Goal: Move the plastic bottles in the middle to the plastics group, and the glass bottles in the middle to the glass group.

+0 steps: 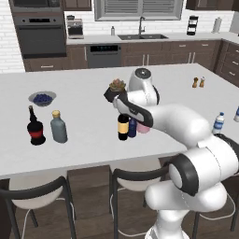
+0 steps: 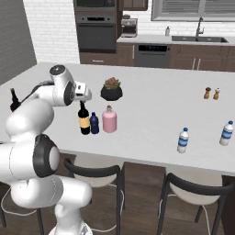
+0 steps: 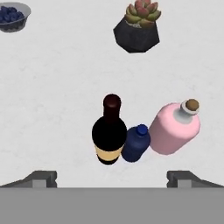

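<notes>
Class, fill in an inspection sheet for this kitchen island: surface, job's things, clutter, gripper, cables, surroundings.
Surface: white island counter.
Job's things: wine bottle, small dark-blue bottle and pink bottle in the middle; water bottles at the right; black bottle and grey-blue bottle at the left.
Clutter: succulent pot, blueberry bowl, shakers.
Gripper: gripper open above the middle bottles.
Cables: nothing seen.
Surroundings: oven, sink, stools.

We've got a white island counter (image 2: 151, 98) with the wine bottle (image 2: 84, 120), small blue bottle (image 2: 94, 124) and pink bottle (image 2: 109, 120) bunched mid-counter, a succulent pot (image 2: 111, 90) behind, water bottles (image 2: 183, 141) off right
</notes>
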